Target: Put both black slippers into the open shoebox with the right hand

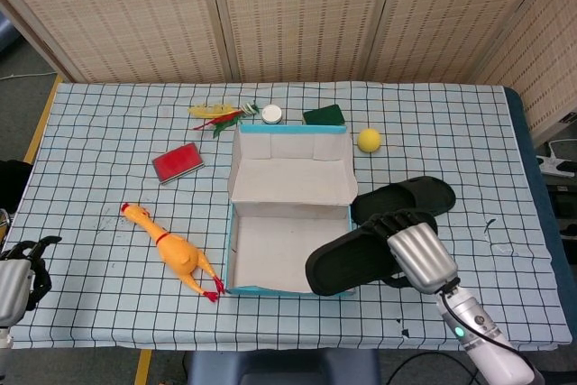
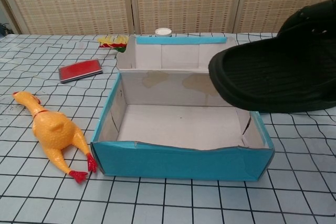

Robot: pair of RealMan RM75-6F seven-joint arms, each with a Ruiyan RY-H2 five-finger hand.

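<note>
Slipper number one (image 1: pixel 356 261), black, is up off the table in the right hand (image 1: pixel 419 257), whose fingers wrap over its strap end; the heel reaches in over the shoebox's (image 1: pixel 290 223) right front corner, the sole tilted above the rim. In the chest view this slipper (image 2: pixel 278 69) fills the upper right and hangs over the right wall of the shoebox (image 2: pixel 181 158), apart from it as far as I can judge. The box floor is bare and open from above; its lid stands up along the far side.

Behind the hand, the second black slipper (image 1: pixel 407 197) lies flat on the checked table (image 1: pixel 99 151) just right of the box, towards the right edge, its near side partly hidden by the held one. A yellow ball (image 1: pixel 369 140) sits beyond it near the far edge, with a dark green object (image 1: pixel 325 115) and a white round lid (image 1: pixel 271 114) just behind the box lid. Further left along the far side lies a yellow-and-red bundle (image 1: pixel 216 114), then a red flat case (image 1: pixel 178 162), and left of the box near the front a rubber chicken (image 1: pixel 173 253).

The left hand (image 1: pixel 20 272) rests at the front left corner, fingers curled loosely, holding nothing.
</note>
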